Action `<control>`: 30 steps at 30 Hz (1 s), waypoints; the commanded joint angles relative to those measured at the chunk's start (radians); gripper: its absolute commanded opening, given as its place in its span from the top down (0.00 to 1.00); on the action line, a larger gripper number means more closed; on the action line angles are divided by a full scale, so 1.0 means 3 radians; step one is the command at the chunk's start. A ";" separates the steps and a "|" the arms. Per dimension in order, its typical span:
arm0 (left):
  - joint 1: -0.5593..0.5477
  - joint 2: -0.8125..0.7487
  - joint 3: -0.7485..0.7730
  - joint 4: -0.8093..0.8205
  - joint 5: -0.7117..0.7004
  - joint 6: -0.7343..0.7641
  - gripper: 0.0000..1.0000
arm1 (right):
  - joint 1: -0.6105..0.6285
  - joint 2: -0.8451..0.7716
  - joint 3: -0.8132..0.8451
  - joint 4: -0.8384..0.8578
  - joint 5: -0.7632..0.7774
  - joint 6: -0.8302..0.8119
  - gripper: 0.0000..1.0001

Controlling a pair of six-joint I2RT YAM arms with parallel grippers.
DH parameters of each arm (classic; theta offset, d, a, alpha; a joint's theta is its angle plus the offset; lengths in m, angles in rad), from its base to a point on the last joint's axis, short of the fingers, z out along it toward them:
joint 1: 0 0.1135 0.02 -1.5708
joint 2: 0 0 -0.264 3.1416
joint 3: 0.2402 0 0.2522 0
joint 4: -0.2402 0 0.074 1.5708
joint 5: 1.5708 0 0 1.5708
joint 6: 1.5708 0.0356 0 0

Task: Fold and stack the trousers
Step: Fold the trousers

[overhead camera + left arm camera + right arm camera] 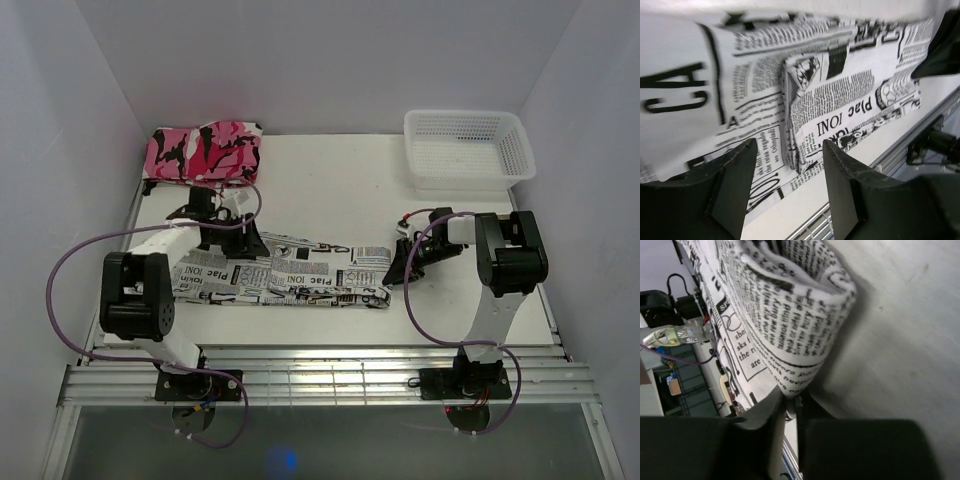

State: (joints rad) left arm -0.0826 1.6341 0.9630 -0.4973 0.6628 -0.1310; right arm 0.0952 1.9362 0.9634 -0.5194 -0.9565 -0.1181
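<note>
The trousers (290, 280), white with black newspaper print, lie flat in a long folded band across the middle of the table. My left gripper (238, 240) hovers over their left part. In the left wrist view its jaws (789, 146) stand open with nothing between them, and the printed cloth (840, 100) lies beneath with a folded layer on top. My right gripper (399, 266) is at the band's right end. The right wrist view shows it (792, 402) shut on the folded edge of the trousers (790, 305), which rise a little off the table.
A pink, black and white camouflage garment (205, 152) lies folded at the back left corner. A white mesh basket (465, 148) stands at the back right. A metal rail (320, 375) runs along the table's near edge, close to the trousers.
</note>
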 commanded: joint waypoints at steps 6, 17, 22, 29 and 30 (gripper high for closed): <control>0.1071 -0.0768 0.0476 -0.0842 0.0040 0.0845 0.12 | -0.0413 -0.0302 0.0102 -0.0338 0.0524 -0.0530 0.92; 0.2382 -0.0360 0.0308 -0.1523 0.0372 0.2124 0.05 | -0.1498 -0.0630 0.0843 -0.1934 0.0934 -0.1891 0.92; 0.2326 -0.0094 0.0160 -0.1349 0.0664 0.2135 0.16 | -0.1534 -0.0773 0.1155 -0.2293 0.0587 -0.2030 0.92; 0.1984 0.0075 -0.0019 -0.0951 0.0833 0.1803 0.27 | -0.1448 -0.0849 0.1401 -0.2416 -0.0216 -0.1719 0.92; 0.1953 0.0106 -0.0030 -0.0859 0.0833 0.1767 0.29 | -0.1366 -0.0880 0.1401 -0.2289 -0.0247 -0.1526 0.92</control>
State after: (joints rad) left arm 0.5369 1.6741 0.9707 -0.8459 0.8459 0.4393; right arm -0.3485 1.7256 1.3396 -1.1954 -0.8787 -0.6548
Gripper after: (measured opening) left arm 0.730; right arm 0.103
